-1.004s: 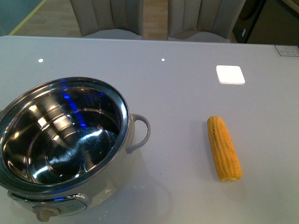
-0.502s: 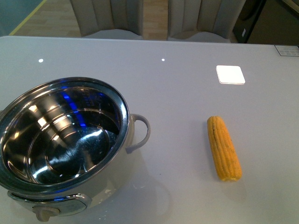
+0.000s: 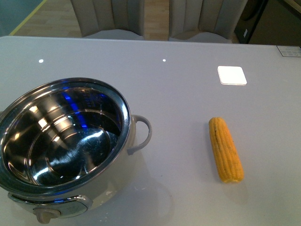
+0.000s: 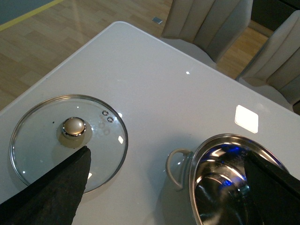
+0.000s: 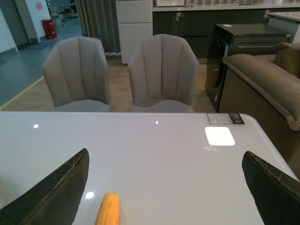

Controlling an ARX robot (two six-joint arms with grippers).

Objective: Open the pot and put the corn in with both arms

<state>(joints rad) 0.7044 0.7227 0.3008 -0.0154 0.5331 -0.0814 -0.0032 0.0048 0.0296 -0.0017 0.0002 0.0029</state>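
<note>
nothing has shifted since the earlier frames: the pot [image 3: 126,113] and the corn [image 3: 225,149] lie where they did. the pot stands uncovered at the near left of the counter [image 3: 188,94], cut off by the frame's edge. the corn lies flat well to its right, with bare counter between and beyond them. the glass lid [image 4: 98,140] rests flat close to the counter's rounded corner edge, apart from the pot. the left hand [image 4: 166,154] is spread wide above the lid and pot, gripping nothing; the right hand [image 5: 165,153] is likewise wide and empty above the corn. the counter is pale grey and glossy, with two upholstered chairs [image 5: 77,70] at its far edge on a wood floor.
</note>
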